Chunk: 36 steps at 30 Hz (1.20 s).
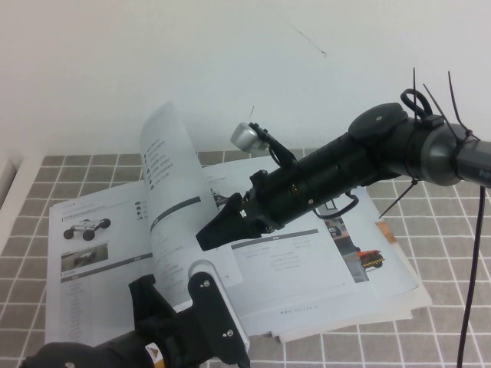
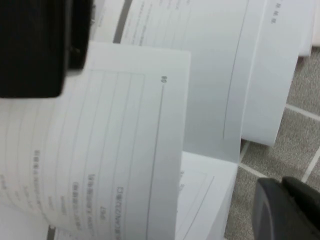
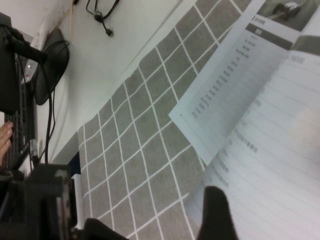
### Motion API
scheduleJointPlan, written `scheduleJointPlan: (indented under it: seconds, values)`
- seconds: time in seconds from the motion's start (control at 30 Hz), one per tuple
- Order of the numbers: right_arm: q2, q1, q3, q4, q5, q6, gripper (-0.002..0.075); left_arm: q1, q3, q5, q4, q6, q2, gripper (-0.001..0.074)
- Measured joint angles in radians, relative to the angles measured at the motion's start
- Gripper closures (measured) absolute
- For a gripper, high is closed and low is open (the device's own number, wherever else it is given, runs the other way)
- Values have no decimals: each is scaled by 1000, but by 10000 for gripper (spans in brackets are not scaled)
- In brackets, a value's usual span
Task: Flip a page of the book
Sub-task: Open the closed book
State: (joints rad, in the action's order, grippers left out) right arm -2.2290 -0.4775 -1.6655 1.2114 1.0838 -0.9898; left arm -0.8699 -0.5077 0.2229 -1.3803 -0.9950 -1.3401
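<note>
The book (image 1: 84,253) lies open on the checked cloth. The page (image 1: 173,184) stands up from the spine, curved and leaning left, with its text face showing. My right gripper (image 1: 205,234) reaches in from the right, low near the spine, and is open at the page's lower part. In the right wrist view one dark finger (image 3: 216,215) lies against the page (image 3: 280,165); the other shows to its left, over the cloth. My left gripper (image 1: 146,295) is shut and empty at the book's front edge. In the left wrist view it (image 2: 287,210) hangs over the cloth beside the book.
Grey checked cloth (image 1: 445,253) covers the table, with a white wall behind. Loose white sheets (image 1: 383,307) stick out under the book's right side. The right wrist view shows a keyboard, cables (image 3: 100,15) and a person's hand (image 3: 5,135) beyond the table's left.
</note>
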Motion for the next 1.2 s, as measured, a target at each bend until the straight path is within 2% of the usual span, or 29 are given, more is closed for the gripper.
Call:
scheduleJointPlan:
  seconds: [0.37, 0.73, 0.93, 1.03, 1.13, 1.2]
  values:
    - [0, 0, 0, 2, 7, 0, 288, 0, 0, 136, -177, -204, -120, 738]
    - [0, 8, -27, 10, 40, -8, 288, 0, 0, 153, -200, -236, -121, 738]
    - [10, 80, -143, 10, 103, 9, 292, 0, 0, 153, -200, -240, -121, 738]
    - [24, 125, -206, 5, 108, 48, 339, 0, 0, 153, -200, -244, -121, 738]
    - [34, 158, -234, -42, 110, 98, 436, 0, 0, 155, -200, -244, -121, 738]
    - [37, 165, -240, -132, 114, 153, 522, 0, 0, 163, -200, -246, -121, 738]
